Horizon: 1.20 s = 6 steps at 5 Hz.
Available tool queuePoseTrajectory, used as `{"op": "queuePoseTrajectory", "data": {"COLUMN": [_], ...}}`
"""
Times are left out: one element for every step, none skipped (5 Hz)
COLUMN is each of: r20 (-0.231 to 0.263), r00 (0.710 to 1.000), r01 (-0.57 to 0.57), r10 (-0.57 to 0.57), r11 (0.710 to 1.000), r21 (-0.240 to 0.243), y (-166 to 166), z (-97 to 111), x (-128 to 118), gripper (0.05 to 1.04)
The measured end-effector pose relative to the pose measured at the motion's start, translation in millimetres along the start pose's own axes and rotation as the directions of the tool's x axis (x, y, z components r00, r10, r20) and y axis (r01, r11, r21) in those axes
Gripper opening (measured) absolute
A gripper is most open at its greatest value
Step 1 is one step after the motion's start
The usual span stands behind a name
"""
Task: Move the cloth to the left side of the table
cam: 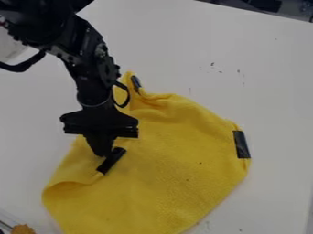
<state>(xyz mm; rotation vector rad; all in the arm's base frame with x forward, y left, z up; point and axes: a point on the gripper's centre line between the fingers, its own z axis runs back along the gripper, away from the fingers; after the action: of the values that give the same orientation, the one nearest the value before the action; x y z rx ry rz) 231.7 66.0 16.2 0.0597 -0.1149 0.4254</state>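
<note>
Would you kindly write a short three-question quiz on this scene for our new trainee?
1. Multiple choice: what colour are the strips on the cloth?
A) red
B) black
C) green

2. Fill in the missing word: the arm comes in from the upper ____ of the view.

3. True or false: the gripper hangs over the cloth.

Key: 1. B; 2. left; 3. true
</note>
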Motion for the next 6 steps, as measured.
{"op": "queuePoseTrajectory", "data": {"r20": [0.013,0.013,0.014,0.005,-0.010,-0.005], "r00": [1.000,1.000,1.000,1.000,1.000,1.000], "r01": [0.003,-0.001,0.004,0.005,0.018,0.022], "r10": [-0.003,0.001,-0.004,-0.004,-0.019,-0.022], "r11": [1.000,1.000,1.000,0.999,0.999,0.999], "r21": [0.011,0.009,-0.018,-0.032,-0.041,-0.044], "y": [-3.5,-4.1,-7.2,-6.0,-7.7,-5.7], "z": [11.2,11.5,6.1,-1.1,-9.2,-9.5], "x": [-1.0,-1.2,-3.2,-3.4,-5.9,-4.9], "gripper": [0.475,0.787,1.003,1.006,0.947,0.657]}}
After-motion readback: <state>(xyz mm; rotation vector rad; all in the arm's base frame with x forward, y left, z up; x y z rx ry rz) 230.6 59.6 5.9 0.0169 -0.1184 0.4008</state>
